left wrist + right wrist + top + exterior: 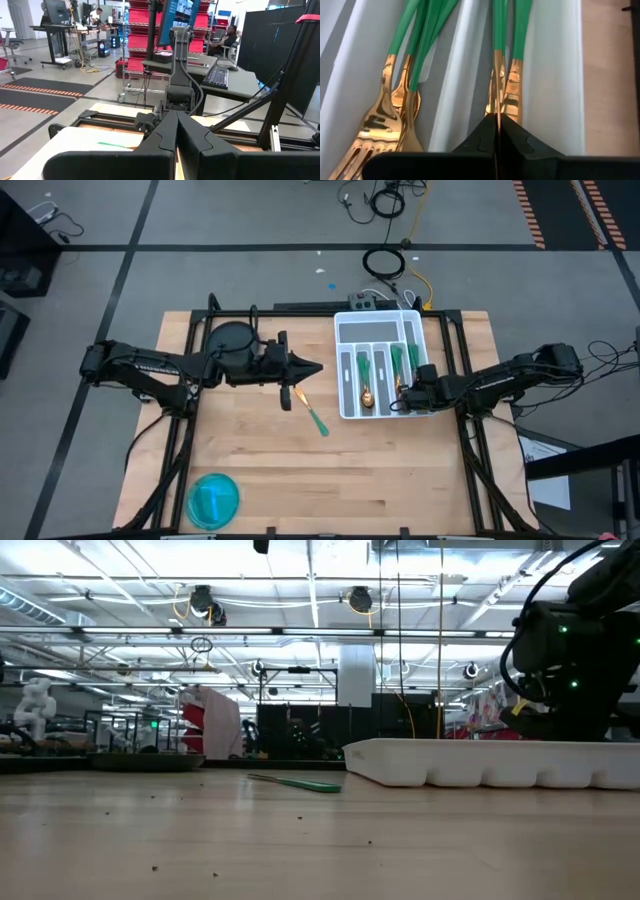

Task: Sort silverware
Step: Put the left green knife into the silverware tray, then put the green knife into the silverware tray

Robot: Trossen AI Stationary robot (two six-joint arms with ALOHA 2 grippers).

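While no writing is legible | right tool (496,131) pinching knife (496,85) | left tool (318,368) pressed together

Bare table (400,470) beside cluttered tray (345,370), seemingly.

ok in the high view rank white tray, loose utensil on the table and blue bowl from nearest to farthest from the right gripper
1. White tray: the right gripper is over its right side.
2. Loose green-handled utensil: on bare wood left of the tray.
3. Blue bowl: table's near-left corner.
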